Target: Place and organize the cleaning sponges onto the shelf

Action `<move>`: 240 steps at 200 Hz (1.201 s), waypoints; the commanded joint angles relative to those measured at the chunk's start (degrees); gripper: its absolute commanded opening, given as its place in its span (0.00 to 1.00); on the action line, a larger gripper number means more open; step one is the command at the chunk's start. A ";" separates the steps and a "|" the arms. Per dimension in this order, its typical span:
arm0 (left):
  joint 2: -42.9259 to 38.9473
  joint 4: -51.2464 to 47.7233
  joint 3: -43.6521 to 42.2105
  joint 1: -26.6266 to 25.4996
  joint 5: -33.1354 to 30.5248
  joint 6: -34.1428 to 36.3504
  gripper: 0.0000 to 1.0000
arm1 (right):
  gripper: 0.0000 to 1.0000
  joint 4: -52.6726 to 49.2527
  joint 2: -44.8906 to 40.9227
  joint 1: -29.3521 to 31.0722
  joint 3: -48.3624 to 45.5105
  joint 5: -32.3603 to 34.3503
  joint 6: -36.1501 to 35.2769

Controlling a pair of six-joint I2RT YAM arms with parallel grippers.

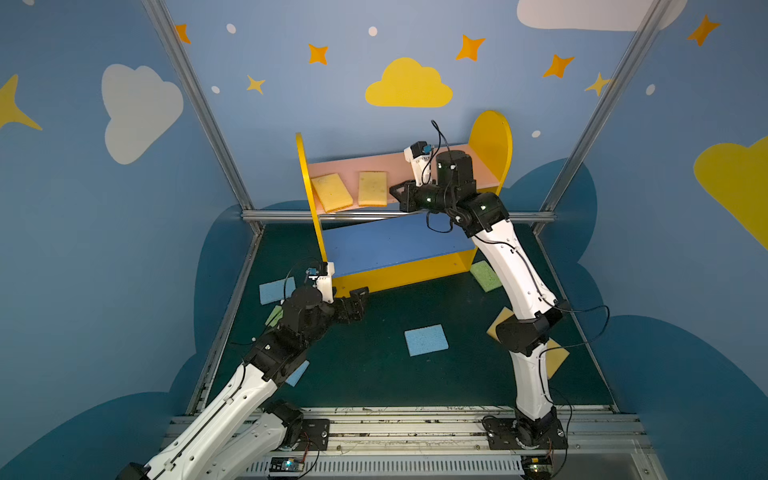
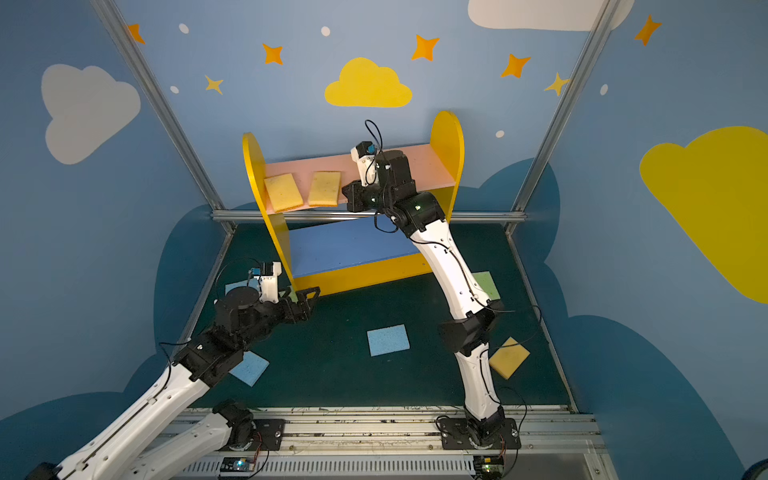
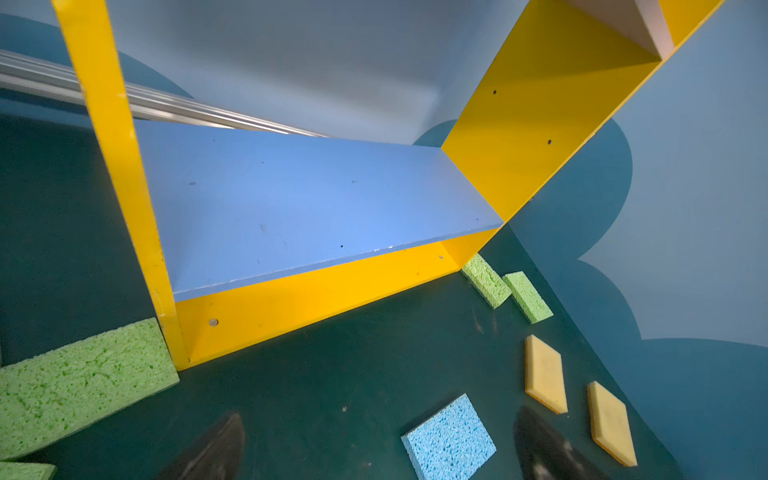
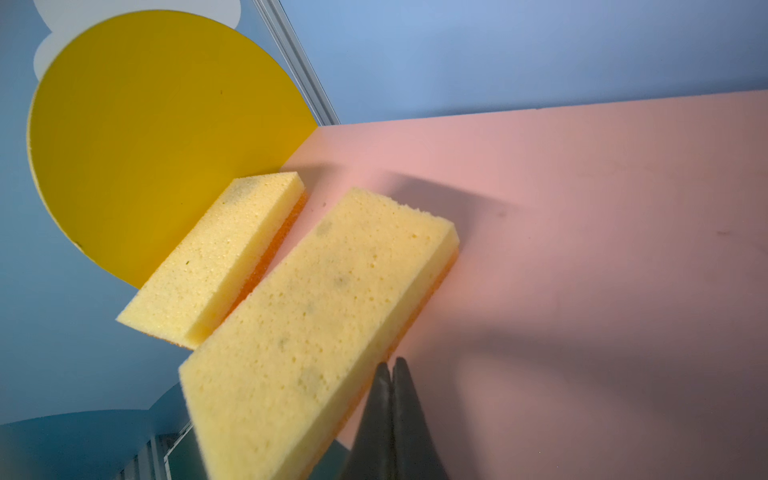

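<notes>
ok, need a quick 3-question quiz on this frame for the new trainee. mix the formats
1. How many items rest on the pink upper board?
2. True or false: the blue middle board already holds a sponge.
3. The right gripper is: A) open, B) shut on a sponge, C) shut and holding nothing.

Key
1. Two, both yellow sponges.
2. False, it is bare.
3. C. Its fingertips are pressed together beside the nearer sponge.

Left tool [image 1: 360, 304] low, jaws wide; right tool [image 1: 393, 190] high, jaws together.
</notes>
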 commanded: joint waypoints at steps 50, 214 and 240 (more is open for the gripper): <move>-3.65 -6.16 2.04 -0.08 1.58 1.72 1.00 | 0.00 4.50 4.62 -1.14 2.47 -9.10 1.21; -3.70 -8.00 3.19 -0.07 0.10 1.98 1.00 | 0.10 17.15 8.62 -2.87 2.39 -21.66 9.31; -3.31 -7.83 3.29 -0.08 0.26 1.85 1.00 | 0.12 16.26 7.63 -3.59 2.34 -20.42 9.25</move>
